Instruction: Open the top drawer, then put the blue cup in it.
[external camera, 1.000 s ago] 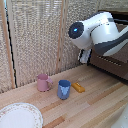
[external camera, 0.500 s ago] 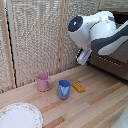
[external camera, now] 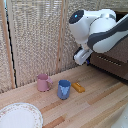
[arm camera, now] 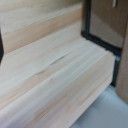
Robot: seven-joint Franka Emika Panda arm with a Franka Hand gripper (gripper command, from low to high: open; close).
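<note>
Nearest, patterned plate (external camera: 19, 116) on the wooden counter (external camera: 95, 107). Behind it, blue cup (external camera: 63, 89) upright between pink mug (external camera: 43, 82) and orange block (external camera: 78, 87). Farther back, gripper (external camera: 83, 56) raised beside the dresser (external camera: 111, 60); it is open.

The white arm (external camera: 95, 27) hangs at about one o'clock, its gripper (external camera: 83, 56) raised beside the dark dresser (external camera: 112, 57) at three o'clock; the jaws stand open. Near the middle of the wooden table (external camera: 95, 105) stands the blue cup (external camera: 63, 89), with the pink mug (external camera: 43, 82) at its ten o'clock. The small orange block (external camera: 78, 87) lies just beside the cup at three o'clock, and a patterned plate (external camera: 19, 116) sits at seven o'clock.
</note>
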